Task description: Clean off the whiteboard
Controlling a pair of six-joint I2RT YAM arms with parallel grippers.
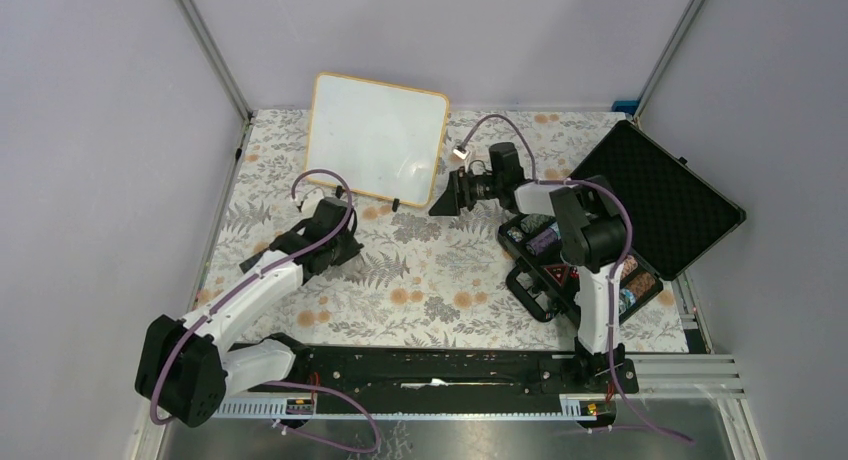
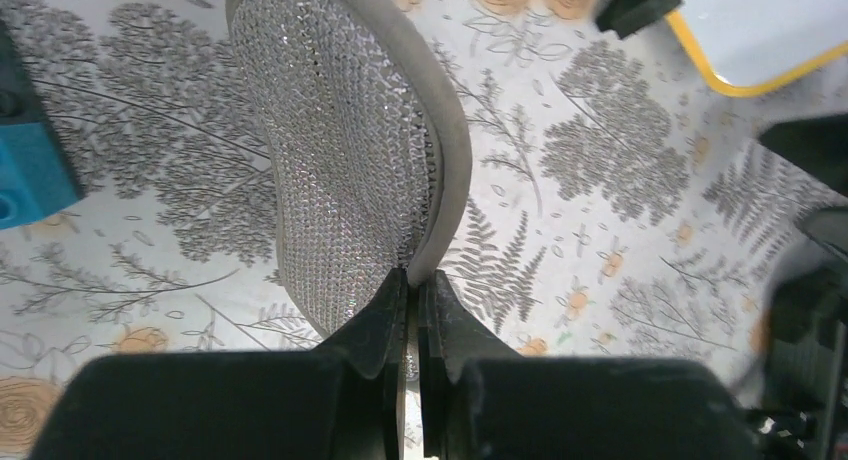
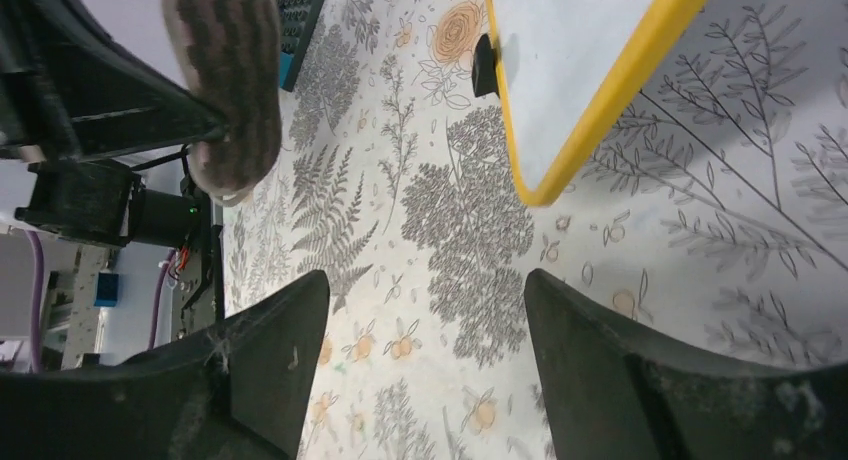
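Step in hand: carry the eraser pad to the whiteboard and wipe. Judging from the layout, no wiping contact is made yet.
Whiteboard [image 1: 378,135]: upper centre of the overhead view, propped on its small feet at the far edge of the flowered tablecloth [image 1: 420,280]. From above, only a faint mark shows near the lower right of the face, and no writing can be read.
Left gripper [image 2: 412,285]: jaws pressed together on the rim of the oval eraser pad [image 2: 350,150]. The pad projects ahead of the fingers, over the tablecloth and apart from the board. The board's yellow corner lies at the upper right of the left wrist view.
Right gripper [image 3: 425,285]: jaws spread, holding nothing, near the board's lower right corner.
Approach: turn the wrist so the pad's broad face, not its rim, meets the board squarely.
Pressure: keep it light and even. The pinch sits on the rim only, so the pad probably pivots under a hard push.
Stroke: overlap the passes across the whole face and finish at the faint mark.
Support: the board looks light and may slide or tip. Bracing its frame with the right gripper likely helps.
Clearance: keep the strokes away from the black case [image 1: 655,195] at the right.
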